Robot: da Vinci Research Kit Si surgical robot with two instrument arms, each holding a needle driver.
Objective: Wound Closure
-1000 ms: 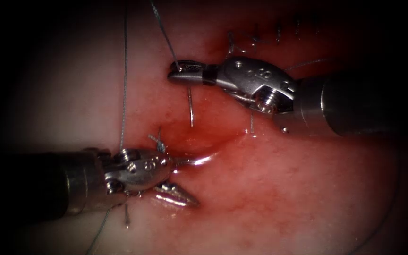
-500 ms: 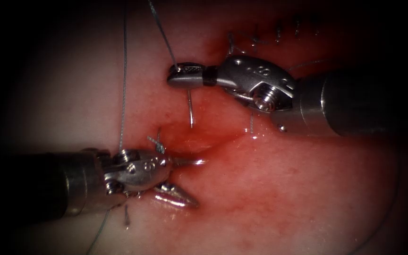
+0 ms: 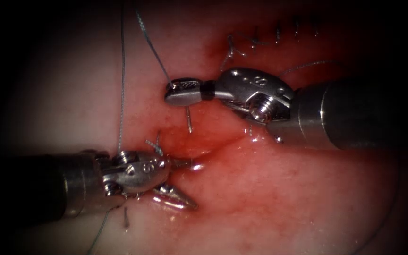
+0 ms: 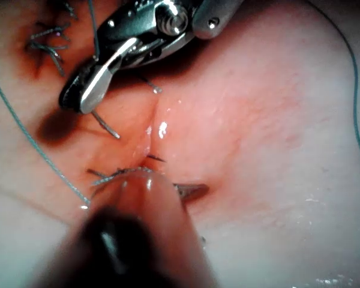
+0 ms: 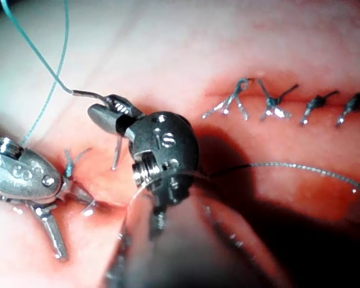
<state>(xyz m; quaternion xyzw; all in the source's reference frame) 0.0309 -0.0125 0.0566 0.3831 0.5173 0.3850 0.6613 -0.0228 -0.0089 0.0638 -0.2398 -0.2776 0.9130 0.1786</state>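
My right gripper (image 3: pixel 172 92) is clamped on the needle (image 3: pixel 188 119), somewhere between its tail and the middle of its curve; the thread (image 3: pixel 152 47) runs up and away from the tail end; the pointed end hangs down toward the tissue (image 3: pixel 284 198), just above the open stretch of the cut (image 3: pixel 213 144), toward its left. I cannot tell whether the tip touches the surface, and I see no part of it buried.

My left gripper (image 3: pixel 192 184) is spread wide and holds nothing; its upper jaw lies at the cut's edge, beside a tied stitch (image 3: pixel 156 145).

I judge this to be the lining-up of another bite below the finished stitches (image 3: pixel 260 40). The next move calls for a squarely aimed tip, a steadied edge, and thread kept out of the red fluid (image 3: pixel 227 137).
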